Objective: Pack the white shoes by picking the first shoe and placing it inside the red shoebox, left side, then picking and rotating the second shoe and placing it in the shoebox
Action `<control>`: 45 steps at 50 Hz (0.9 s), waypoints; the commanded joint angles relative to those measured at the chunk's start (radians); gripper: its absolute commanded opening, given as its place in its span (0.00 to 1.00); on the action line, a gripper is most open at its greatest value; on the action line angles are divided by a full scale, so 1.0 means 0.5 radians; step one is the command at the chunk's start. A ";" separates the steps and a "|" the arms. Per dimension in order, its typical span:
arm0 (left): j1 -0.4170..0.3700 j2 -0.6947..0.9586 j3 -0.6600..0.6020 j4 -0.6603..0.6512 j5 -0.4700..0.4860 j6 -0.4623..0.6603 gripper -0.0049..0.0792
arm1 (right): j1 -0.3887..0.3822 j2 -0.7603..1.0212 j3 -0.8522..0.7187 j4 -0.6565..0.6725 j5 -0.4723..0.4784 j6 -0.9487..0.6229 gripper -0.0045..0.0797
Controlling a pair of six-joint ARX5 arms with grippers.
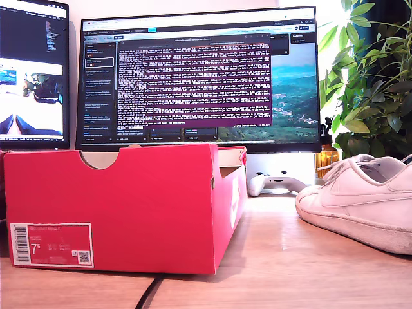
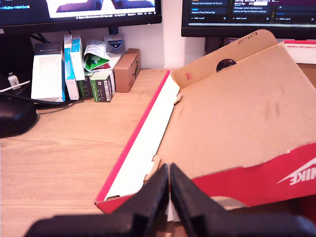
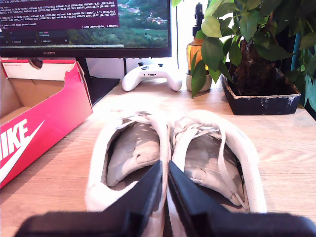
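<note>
Second wrist view: my second gripper (image 3: 164, 170) has its dark fingers pressed together, tips meeting with nothing between them.
Second gripper pose: it hangs over the heel end of the white shoes (image 3: 173, 158), the tips above the seam where the two shoes touch; whether it rests on them cannot be told.
First gripper: my first gripper (image 2: 169, 173) is likewise pinched closed on nothing.
First gripper pose: it points down toward the near red edge of the red shoebox (image 2: 237, 133), above the brown inside.
Shoes: side by side on the wooden desk (image 3: 291, 143), openings up, laces loose; in the exterior view one shoe (image 1: 360, 199) lies at the lower right of the frame.
Shoebox: open and holding no shoe, filling the exterior view's lower left (image 1: 129, 206), well apart from the shoe.
Background: a white game controller (image 3: 150, 76) and a potted plant (image 3: 247, 54) stand beyond the shoes, under a monitor (image 1: 199, 77).
</note>
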 commanded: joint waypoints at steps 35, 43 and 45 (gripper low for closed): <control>-0.011 0.002 -0.062 0.159 0.475 -0.752 0.04 | 0.004 -0.013 -0.033 0.107 -0.100 0.806 0.04; -0.011 0.002 -0.039 0.504 0.710 -0.819 0.04 | 0.004 -0.013 -0.029 0.288 -0.214 1.106 0.04; -0.013 0.002 0.001 0.571 0.761 -0.820 0.04 | 0.004 -0.013 -0.020 0.332 -0.262 1.110 0.04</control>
